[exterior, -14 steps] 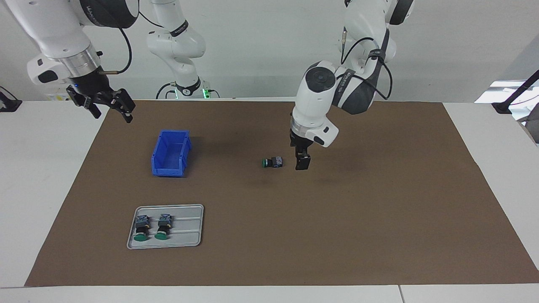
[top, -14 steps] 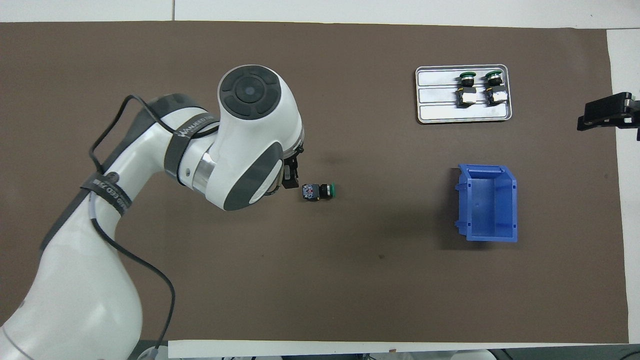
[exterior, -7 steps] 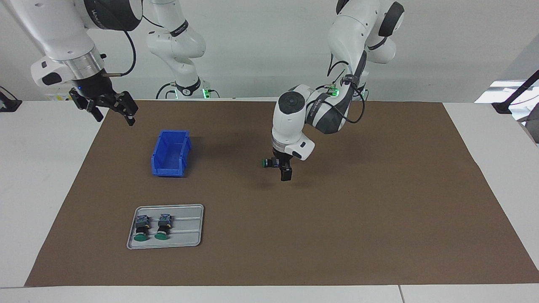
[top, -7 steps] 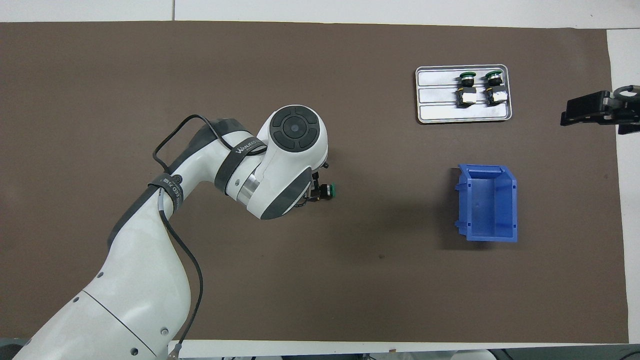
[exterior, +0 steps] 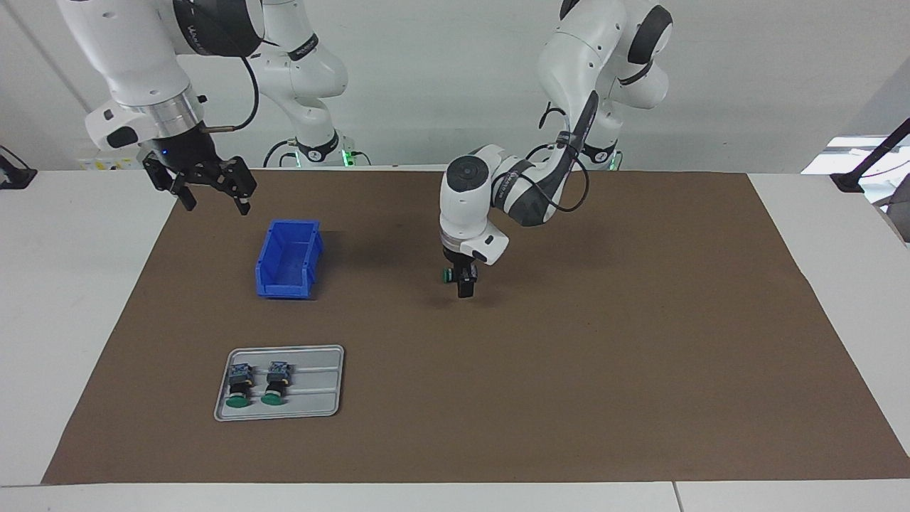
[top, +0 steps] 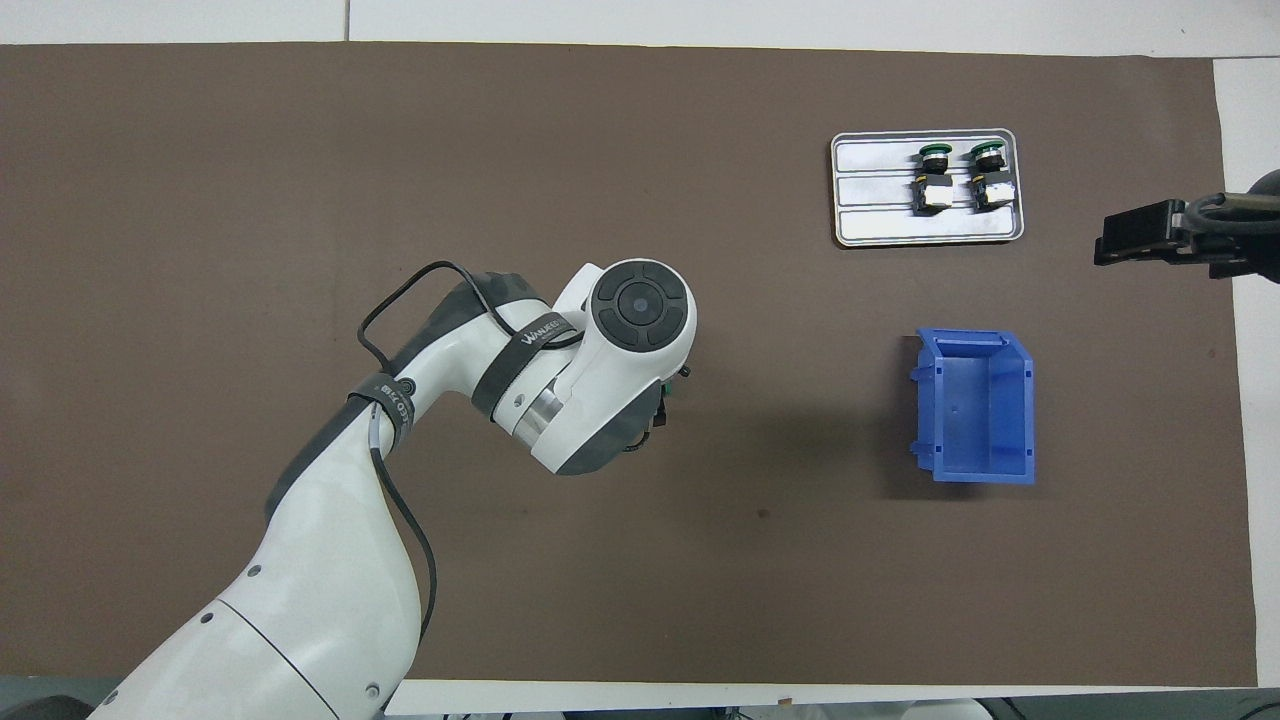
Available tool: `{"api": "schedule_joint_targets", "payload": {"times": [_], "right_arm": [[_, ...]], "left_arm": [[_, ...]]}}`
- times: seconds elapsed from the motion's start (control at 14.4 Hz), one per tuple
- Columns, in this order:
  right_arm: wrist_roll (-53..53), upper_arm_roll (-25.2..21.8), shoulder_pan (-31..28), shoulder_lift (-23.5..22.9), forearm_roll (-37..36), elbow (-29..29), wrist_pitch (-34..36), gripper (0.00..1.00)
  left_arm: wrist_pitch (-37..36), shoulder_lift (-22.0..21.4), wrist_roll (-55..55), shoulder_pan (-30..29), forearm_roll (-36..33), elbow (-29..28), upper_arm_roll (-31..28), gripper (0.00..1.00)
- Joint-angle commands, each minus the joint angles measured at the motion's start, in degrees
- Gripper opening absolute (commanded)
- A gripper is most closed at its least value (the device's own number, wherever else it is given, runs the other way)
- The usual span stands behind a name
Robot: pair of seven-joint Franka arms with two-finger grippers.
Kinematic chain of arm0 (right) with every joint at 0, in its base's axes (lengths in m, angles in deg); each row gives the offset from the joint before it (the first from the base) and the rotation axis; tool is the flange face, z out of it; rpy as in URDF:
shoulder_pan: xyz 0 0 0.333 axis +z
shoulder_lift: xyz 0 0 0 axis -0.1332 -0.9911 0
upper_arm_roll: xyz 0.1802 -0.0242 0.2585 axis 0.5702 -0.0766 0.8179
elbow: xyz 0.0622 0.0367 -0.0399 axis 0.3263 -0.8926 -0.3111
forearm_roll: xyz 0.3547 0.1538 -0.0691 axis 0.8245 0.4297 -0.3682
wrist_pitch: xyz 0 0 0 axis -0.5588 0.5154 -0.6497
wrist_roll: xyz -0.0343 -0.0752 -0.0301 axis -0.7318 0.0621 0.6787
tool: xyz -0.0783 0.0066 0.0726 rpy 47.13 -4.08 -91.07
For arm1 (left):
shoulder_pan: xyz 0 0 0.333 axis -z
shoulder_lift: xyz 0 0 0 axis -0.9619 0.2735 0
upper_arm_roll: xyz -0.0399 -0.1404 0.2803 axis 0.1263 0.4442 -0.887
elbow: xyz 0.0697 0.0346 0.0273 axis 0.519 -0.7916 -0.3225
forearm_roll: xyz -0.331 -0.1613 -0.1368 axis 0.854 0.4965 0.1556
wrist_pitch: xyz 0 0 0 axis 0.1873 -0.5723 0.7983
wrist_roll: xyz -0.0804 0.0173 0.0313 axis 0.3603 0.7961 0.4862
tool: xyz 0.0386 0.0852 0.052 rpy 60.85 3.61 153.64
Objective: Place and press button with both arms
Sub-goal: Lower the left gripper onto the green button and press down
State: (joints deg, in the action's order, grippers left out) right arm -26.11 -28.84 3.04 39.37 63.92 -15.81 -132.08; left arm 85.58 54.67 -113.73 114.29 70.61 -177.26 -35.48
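The small push-button with round green cap lies on its side near the middle of the brown mat, cap toward the right arm's end, its body mostly hidden.

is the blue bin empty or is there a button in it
Empty. The blue bin shows only its bare floor in both views; two green buttons lie on the grey tray.
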Motion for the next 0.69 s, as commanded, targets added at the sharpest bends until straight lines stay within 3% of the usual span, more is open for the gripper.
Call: {"api": "schedule_joint_targets", "payload": {"times": [0.0, 0.21, 0.42, 0.63], "right_arm": [[-1.3, 0.1, -0.6, 1.5, 0.8, -1.8, 0.0, 0.99], [-1.3, 0.0, -0.6, 1.5, 0.8, -1.8, 0.0, 0.99], [-1.3, 0.1, -0.6, 1.5, 0.8, -1.8, 0.0, 0.99], [-1.3, 0.1, -0.6, 1.5, 0.8, -1.8, 0.1, 0.99]], "left_arm": [[3.3, -1.5, -2.5, 1.5, -1.2, -3.9, -0.6, 0.99], [3.6, -1.4, -3.0, 1.5, -1.2, -3.5, -0.6, 0.96], [4.0, -1.4, -3.8, 1.5, -1.2, -3.9, -0.6, 0.81], [4.7, -1.4, -3.8, 1.5, -1.2, -4.2, -0.6, 0.73]]}}
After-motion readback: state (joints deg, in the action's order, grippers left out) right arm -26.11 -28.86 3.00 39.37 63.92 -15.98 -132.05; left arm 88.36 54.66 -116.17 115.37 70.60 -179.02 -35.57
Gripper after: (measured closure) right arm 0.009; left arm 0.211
